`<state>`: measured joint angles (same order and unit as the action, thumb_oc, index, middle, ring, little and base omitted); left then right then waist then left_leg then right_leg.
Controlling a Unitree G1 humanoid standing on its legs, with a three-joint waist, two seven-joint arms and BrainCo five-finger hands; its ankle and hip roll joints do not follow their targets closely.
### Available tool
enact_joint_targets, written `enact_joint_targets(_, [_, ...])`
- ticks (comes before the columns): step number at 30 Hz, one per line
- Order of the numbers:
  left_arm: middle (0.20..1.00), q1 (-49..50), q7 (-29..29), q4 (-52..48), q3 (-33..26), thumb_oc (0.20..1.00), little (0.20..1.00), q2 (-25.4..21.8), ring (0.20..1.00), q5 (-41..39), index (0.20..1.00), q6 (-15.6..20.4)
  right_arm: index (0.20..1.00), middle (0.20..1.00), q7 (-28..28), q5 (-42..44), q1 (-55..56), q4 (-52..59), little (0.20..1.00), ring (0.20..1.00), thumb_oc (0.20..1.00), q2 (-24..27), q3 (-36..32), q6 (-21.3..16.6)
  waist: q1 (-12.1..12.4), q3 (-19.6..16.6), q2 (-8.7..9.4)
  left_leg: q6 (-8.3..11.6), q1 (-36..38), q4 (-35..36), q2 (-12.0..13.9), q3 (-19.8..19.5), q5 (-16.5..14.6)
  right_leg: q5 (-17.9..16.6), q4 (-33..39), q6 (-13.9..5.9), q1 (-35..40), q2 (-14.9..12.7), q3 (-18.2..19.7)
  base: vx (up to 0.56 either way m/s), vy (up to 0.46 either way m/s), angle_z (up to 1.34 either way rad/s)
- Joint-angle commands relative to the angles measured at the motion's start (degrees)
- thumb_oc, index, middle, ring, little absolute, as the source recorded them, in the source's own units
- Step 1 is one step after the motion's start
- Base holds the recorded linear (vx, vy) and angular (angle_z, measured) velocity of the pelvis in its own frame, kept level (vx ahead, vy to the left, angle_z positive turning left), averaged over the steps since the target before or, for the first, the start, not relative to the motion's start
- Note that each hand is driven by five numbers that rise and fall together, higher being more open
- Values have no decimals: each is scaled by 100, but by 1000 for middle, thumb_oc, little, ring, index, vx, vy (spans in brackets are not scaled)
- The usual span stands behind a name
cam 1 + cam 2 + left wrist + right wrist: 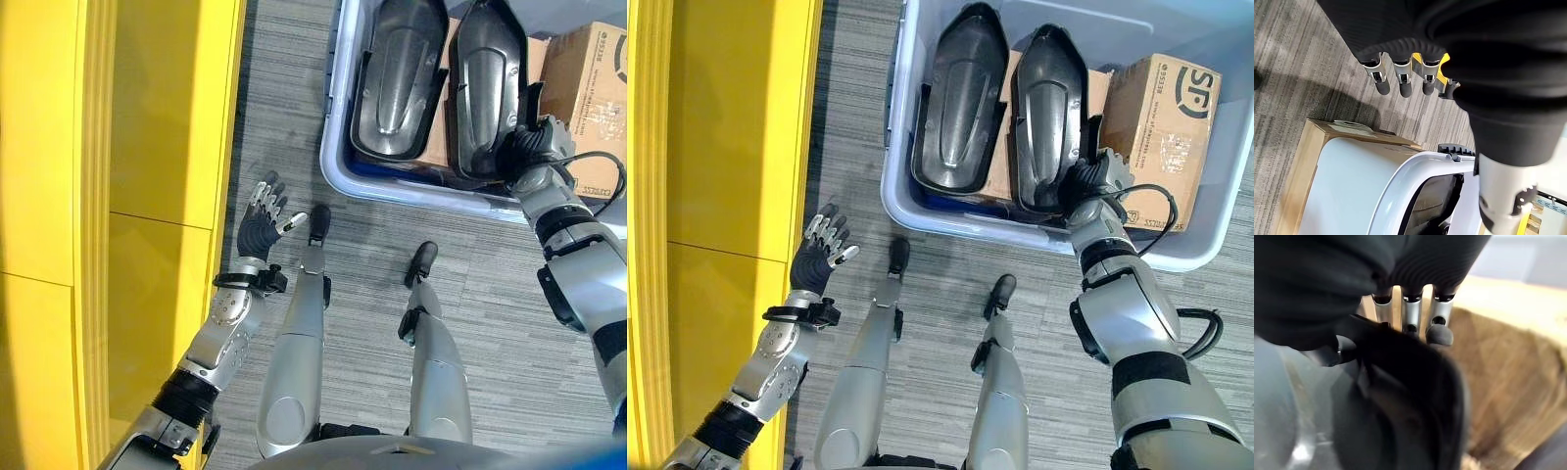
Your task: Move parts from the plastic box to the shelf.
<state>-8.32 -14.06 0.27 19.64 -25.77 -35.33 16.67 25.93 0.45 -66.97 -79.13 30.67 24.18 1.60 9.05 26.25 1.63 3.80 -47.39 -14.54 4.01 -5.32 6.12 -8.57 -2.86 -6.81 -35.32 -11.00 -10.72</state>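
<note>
Your right hand (1095, 178) reaches into the pale plastic box (1205, 250) in the head views and sits at the near end of the right-hand black moulded part (1050, 108), its dark cover against the part's rim. Just left of that part lies a second black moulded part (960, 103), and just right of the hand stands a brown cardboard carton (1161, 122), all inside the box. Your left hand (263, 220) hovers over the grey carpet (490, 294), well apart from the box, fingers straight and spread, holding nothing, with the yellow shelf panel (147, 147) just to its left.

From the left wrist, you see your left hand's fingers (1403, 85) hanging loose over the carpet, with the box's white rim (1400, 181) and a cardboard edge (1303, 166) past them.

From the right wrist, you see your right hand's fingers (1439, 330) curled over the black part's edge (1410, 382), thumb on the other side, so it grips the part; brown cardboard (1508, 382) lies beyond the fingertips.
</note>
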Motion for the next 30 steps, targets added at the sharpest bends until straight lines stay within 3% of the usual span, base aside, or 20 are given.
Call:
enact_joint_targets(1, [1000,107,30,-362,-93,1000,1000,-163,1000,-32,1000,269,200,200,-19,971,387,316,200,200,200,129,-205,-354,55,354,-121,-207,375,121,-171,188,-437,775,-624,-122,504,-17,100,0,0,0])
enact_joint_targets(4, [1000,137,7,-339,-146,1000,1000,-170,1000,-40,1000,271,200,200,55,1413,542,612,200,200,200,82,-447,-557,21,354,-57,-205,498,168,-156,185,-433,771,-591,-121,609,2,112,0,0,0])
enact_joint_targets(6, [1000,208,2,-302,-263,1000,1000,-137,1000,-108,1000,254,200,200,79,2340,892,1151,200,200,200,-53,-954,-948,-55,354,31,-198,656,192,-127,179,-434,772,-578,-115,754,13,108,0,0,0])
enact_joint_targets(11, [1000,421,-25,-344,-476,1000,1000,-160,1000,-166,1000,224,200,200,275,2394,1685,2320,200,200,200,-137,-1284,-1216,-171,354,135,-191,969,330,-120,182,-389,760,-532,-124,1018,-3,97,0,0,0])
enact_joint_targets(14, [1000,488,-42,-293,-637,1000,1000,-142,1000,-165,1000,215,200,200,418,2260,2540,3638,200,200,200,-266,-1613,-1432,-283,354,173,-200,1243,423,-117,187,-356,759,-530,-133,1234,-33,121,3,4,-1])
enact_joint_targets(18, [1000,573,-15,-293,-755,1000,1000,-153,1000,-126,1000,190,200,200,413,2030,3250,4516,200,200,200,-365,-1897,-1465,-314,329,180,-218,1539,468,-127,176,-357,773,-493,-136,1507,-67,117,9,4,0])
enact_joint_targets(23, [1000,799,110,-229,-1032,1000,1000,-131,1000,5,1000,137,200,200,4,1330,4538,6064,200,200,200,-480,-1999,-1454,-411,-82,245,-218,2037,602,-84,200,-346,773,-369,-167,1928,-130,120,51,-3,-3])
enact_joint_targets(27, [1000,878,174,-202,-1100,1000,1000,-125,1000,59,1000,108,200,200,-172,1200,4880,6539,200,200,200,-487,-2023,-1467,-457,-239,287,-210,2217,687,-42,200,-305,753,-309,-178,2074,-128,116,40,-23,-5])
enact_joint_targets(30, [1000,1203,419,-157,-1349,1000,1000,-107,1000,107,1000,7,200,200,-769,1305,5858,7271,200,200,200,-536,-2265,-1529,-565,-658,356,-194,2691,836,73,223,-309,792,-197,-209,2453,-89,107,81,-37,-6])
